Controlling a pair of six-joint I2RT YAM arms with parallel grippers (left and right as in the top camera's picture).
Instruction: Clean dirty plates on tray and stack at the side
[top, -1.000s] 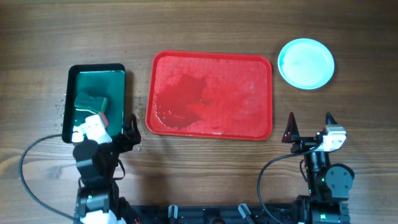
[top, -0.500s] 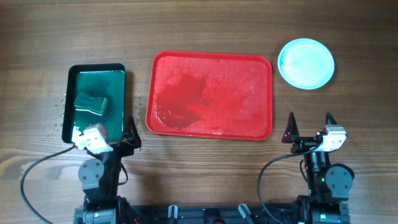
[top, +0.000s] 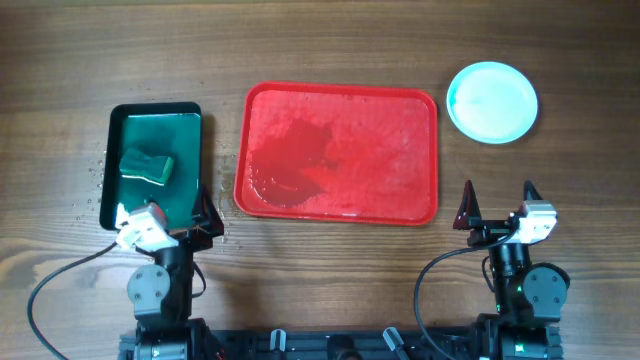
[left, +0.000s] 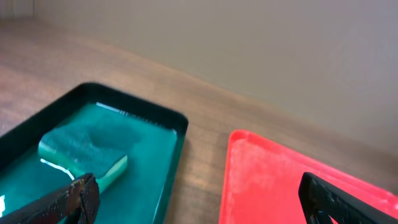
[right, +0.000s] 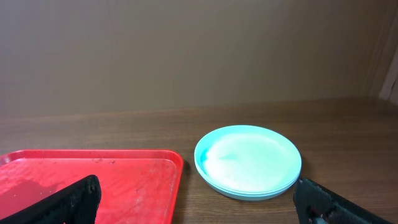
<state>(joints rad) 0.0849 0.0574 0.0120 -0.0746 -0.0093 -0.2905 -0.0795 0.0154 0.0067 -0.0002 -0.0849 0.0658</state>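
Note:
The red tray (top: 340, 150) lies in the middle of the table with wet patches and no plates on it; it also shows in the left wrist view (left: 280, 180) and the right wrist view (right: 87, 180). The plates (top: 491, 101) sit stacked at the far right of the table, pale turquoise on top; the right wrist view (right: 249, 160) shows the stack's layered rims. My left gripper (top: 168, 222) is open and empty at the near edge of the green tray. My right gripper (top: 497, 203) is open and empty, near the table's front, below the stack.
A dark green tray (top: 155, 165) holding water stands left of the red tray, with a green sponge (top: 147, 166) lying in it; both show in the left wrist view, tray (left: 149, 180) and sponge (left: 81, 152). Water drops dot the wood around it.
My left arm has risen a little, still at the near edge of the green tray, leaving the sponge lying in it. The right arm has not moved.

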